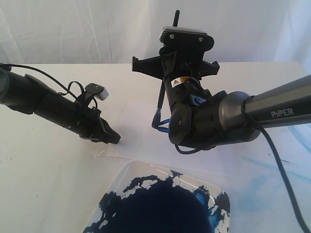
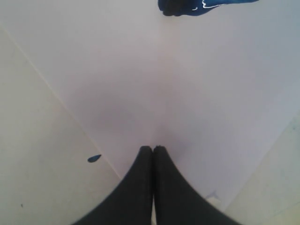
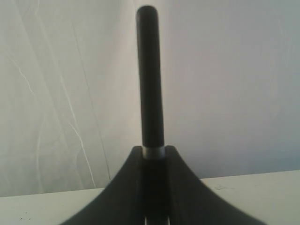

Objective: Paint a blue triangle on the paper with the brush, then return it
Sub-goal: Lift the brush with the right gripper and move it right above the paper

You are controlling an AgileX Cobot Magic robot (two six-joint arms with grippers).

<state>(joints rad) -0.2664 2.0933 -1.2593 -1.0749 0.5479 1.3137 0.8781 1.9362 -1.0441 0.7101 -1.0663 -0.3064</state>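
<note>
- right gripper (image 3: 153, 152): jaws closed narrowly on the one brush (image 3: 150, 79), held upright, its tip above the one paper (image 1: 138, 133) lying mid-tabletop.
- left gripper (image 2: 153, 149): jaws together, empty, tips down at the paper.
- blue triangle: only partly painted.
- risks i watch for: loaded bristles dripping; the thin handle swivelling under stroke pressure.
- one paint tray (image 1: 127, 169).

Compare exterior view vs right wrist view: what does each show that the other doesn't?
Exterior only: the left claw, shut, low at the edge of the paper; the paint tray smeared with dark blue paint; the lower part of the brush with its blue-stained tip; pale blue smears on the table.
Right wrist only: a close look at the right claw clamped on the brush at its silver band.
Both: the brush's black upper end, the white curtain, some tabletop.
</note>
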